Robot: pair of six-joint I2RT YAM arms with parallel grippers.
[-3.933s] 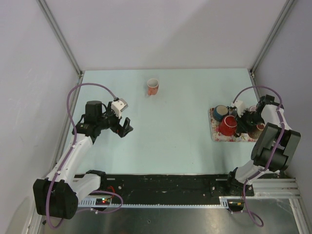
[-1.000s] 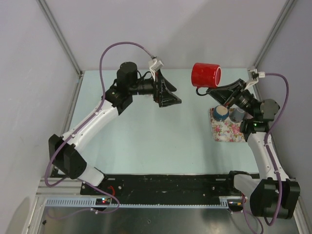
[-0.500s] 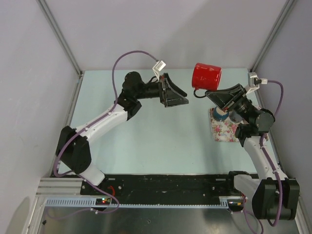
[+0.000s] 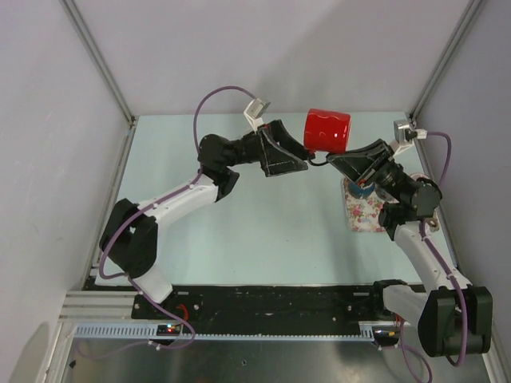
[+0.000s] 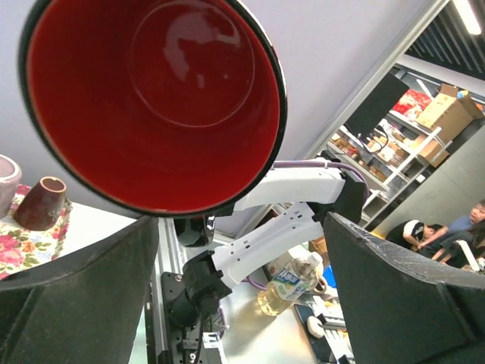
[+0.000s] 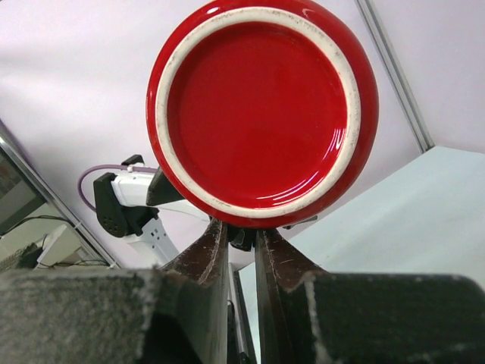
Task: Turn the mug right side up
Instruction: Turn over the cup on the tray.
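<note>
The red mug (image 4: 327, 130) hangs in the air above the back of the table, lying on its side. My right gripper (image 4: 323, 158) is shut on its handle from below. In the right wrist view the mug's base (image 6: 261, 114) faces the camera, just above the right gripper (image 6: 241, 231). My left gripper (image 4: 299, 155) stands open beside the mug's mouth, with nothing between its fingers. The left wrist view looks straight into the mug's red inside (image 5: 151, 98), which sits above the left gripper (image 5: 242, 227).
A flowered tray (image 4: 371, 214) lies at the right of the table under the right arm, with a blue mug (image 4: 361, 185) on it. The left wrist view shows a brown cup (image 5: 39, 203) upside down on the tray (image 5: 30, 246). Frame posts stand at both back corners.
My left gripper has moved right, up to the mug's mouth. The right arm has carried the mug left and higher, towards it.
</note>
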